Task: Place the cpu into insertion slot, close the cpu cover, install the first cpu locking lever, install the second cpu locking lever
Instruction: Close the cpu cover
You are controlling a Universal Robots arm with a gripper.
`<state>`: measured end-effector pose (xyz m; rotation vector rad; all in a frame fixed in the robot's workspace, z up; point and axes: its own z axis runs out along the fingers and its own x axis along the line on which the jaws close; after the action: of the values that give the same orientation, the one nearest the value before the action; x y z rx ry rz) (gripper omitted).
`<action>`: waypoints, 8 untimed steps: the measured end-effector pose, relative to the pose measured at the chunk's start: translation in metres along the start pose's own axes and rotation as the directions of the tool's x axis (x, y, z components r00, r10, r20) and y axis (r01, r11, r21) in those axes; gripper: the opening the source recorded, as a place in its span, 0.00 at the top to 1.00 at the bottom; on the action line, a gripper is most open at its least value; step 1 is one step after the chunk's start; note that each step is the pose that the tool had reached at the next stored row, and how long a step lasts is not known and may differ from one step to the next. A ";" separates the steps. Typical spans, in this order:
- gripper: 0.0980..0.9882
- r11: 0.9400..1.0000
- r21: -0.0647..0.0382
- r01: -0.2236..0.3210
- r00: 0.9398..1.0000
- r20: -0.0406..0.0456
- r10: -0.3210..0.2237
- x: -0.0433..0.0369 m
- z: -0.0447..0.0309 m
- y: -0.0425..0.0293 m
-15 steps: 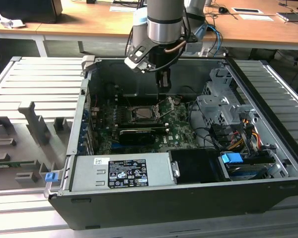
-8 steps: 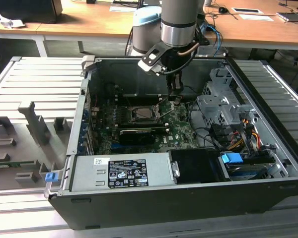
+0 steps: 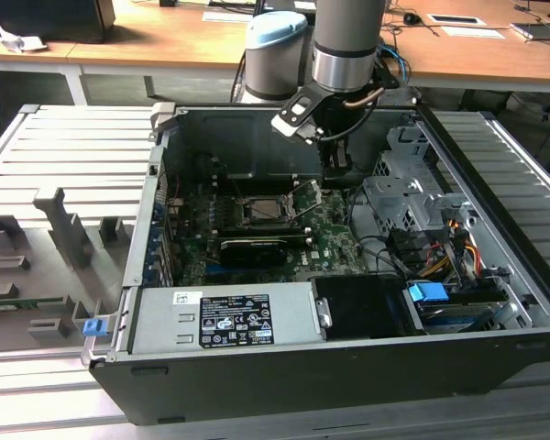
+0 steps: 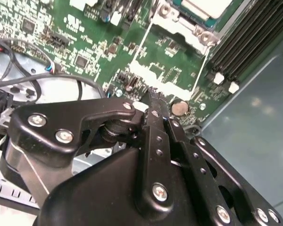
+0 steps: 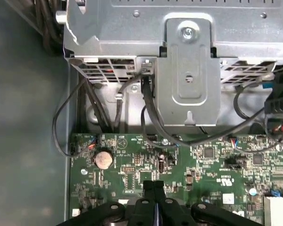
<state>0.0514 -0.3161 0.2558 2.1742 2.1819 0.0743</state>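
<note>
The cpu shows its silvery top in the insertion slot on the green motherboard. The cpu cover, a metal frame, stands open. It slants up beside the socket on the exterior view's right. My gripper hangs inside the case, to the exterior view's right of the socket and just above the board. In both wrist views its black fingers are pressed together with nothing between them.
The long black graphics card lies in front of the socket, and the power supply sits nearer still. A metal drive cage with cables stands close to the gripper. A coin battery and memory slots are nearby.
</note>
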 end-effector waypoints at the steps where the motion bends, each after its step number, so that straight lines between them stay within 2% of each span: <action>1: 0.99 1.000 0.000 0.000 1.000 0.000 0.000 0.0001 0.0003 0.0013; 5: 0.99 1.000 0.002 0.003 1.000 0.000 -0.003 0.0014 0.0047 0.0078; 7: 0.99 1.000 0.004 0.005 1.000 -0.001 -0.005 0.0016 0.0114 0.0076; 8: 0.99 1.000 0.005 0.006 1.000 -0.001 -0.006 0.0016 0.0118 0.0072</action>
<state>0.0595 -0.3145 0.2446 2.1705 2.1911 0.0693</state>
